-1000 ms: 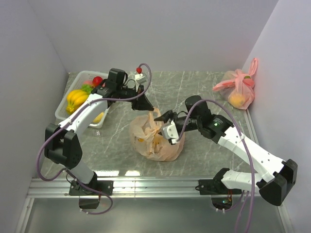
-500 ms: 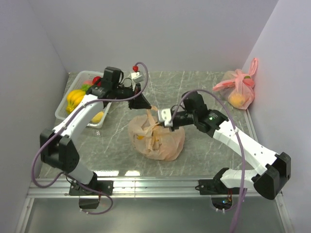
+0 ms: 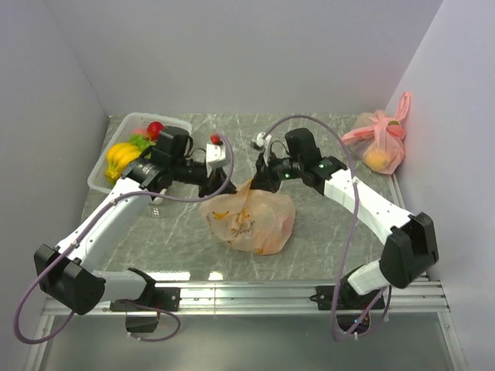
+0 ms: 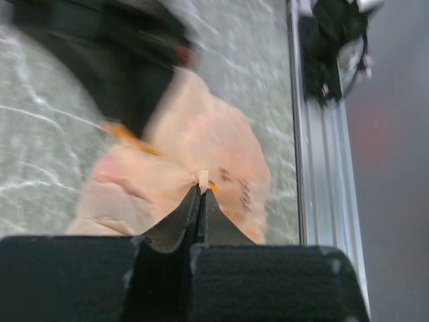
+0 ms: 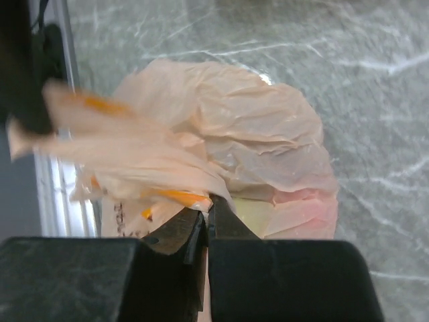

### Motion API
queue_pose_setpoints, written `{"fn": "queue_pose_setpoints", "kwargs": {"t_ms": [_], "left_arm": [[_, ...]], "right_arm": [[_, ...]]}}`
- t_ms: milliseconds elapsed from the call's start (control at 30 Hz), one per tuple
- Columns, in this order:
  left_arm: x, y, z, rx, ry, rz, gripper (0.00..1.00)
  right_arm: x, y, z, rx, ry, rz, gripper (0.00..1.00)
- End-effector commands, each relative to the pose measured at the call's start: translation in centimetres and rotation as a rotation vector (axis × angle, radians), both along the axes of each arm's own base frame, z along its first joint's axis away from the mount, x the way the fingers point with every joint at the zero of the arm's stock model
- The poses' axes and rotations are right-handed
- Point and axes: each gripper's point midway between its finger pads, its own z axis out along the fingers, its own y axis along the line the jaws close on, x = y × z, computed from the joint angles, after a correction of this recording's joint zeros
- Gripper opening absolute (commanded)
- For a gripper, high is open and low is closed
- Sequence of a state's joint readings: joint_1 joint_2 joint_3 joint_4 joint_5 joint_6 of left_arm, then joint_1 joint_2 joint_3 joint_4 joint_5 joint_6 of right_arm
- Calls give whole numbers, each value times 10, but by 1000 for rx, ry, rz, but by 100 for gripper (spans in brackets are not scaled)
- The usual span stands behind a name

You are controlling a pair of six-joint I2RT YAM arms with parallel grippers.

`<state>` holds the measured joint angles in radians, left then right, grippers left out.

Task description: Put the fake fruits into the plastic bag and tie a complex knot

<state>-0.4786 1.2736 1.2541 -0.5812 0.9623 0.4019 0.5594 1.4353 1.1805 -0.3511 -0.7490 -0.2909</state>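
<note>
The plastic bag (image 3: 255, 220) lies bulging in the middle of the table, with fake fruits showing pale green and pink through its film (image 5: 258, 218). My left gripper (image 3: 223, 188) is at its far left top, shut on a pinch of handle film (image 4: 202, 178). My right gripper (image 3: 257, 182) is close beside it, shut on the other handle strip (image 5: 181, 196). The handles meet between the two grippers; I cannot make out a knot there. More fake fruits, yellow bananas (image 3: 120, 157) and a red apple (image 3: 155, 128), sit in the tray.
A clear plastic tray (image 3: 100, 178) stands at the far left by the wall. A pink tied bag (image 3: 379, 143) with a yellow fruit inside rests in the far right corner. A metal rail (image 3: 247, 294) runs along the near edge.
My right gripper swung to the far side of the bag and shut on a handle. My left gripper moved across and slightly up, keeping its hold.
</note>
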Motion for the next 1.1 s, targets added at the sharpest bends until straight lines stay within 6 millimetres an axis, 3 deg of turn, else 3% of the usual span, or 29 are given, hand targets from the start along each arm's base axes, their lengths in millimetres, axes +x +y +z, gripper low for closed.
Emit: {"fn": "queue_pose_setpoints", "kwargs": {"t_ms": [0,67,167,300,433,533,667,800,833,867,900,933,1000,1067], "left_arm": [[-31,3,-27,93,-98,-133,0],[-44,6,-52,159,-79,-169,0],[-54,2,-70,205,-121,-208,0],[-49,-14,-88,248,-132,-151,0],[-25,-24,-112,315,-126,-19,1],[-16,-36,-120,318,-90,49,2],[14,-39,-131,343,-49,232,2],[21,-44,-140,338,27,312,0],[21,-45,-139,325,30,315,1],[15,-47,-135,299,44,279,1],[13,-48,-132,279,42,268,1],[6,-47,-127,252,37,251,0],[-4,-49,-117,200,34,188,1],[-10,-47,-114,179,32,164,1]], "right_arm": [[28,-1,22,74,147,-142,0],[29,-2,25,89,179,-145,0],[27,-1,34,116,188,-149,0],[19,2,37,144,257,-160,0],[14,2,31,150,309,-169,0],[11,0,28,153,322,-177,0],[6,1,34,171,340,-167,0],[0,-1,32,176,343,-141,1],[1,-4,30,163,328,-144,19],[7,-13,24,140,301,-168,31],[13,-20,21,129,271,-192,56],[18,-27,22,125,224,-212,69],[26,-40,13,102,94,-197,85],[23,-46,6,66,-39,-123,87]]}}
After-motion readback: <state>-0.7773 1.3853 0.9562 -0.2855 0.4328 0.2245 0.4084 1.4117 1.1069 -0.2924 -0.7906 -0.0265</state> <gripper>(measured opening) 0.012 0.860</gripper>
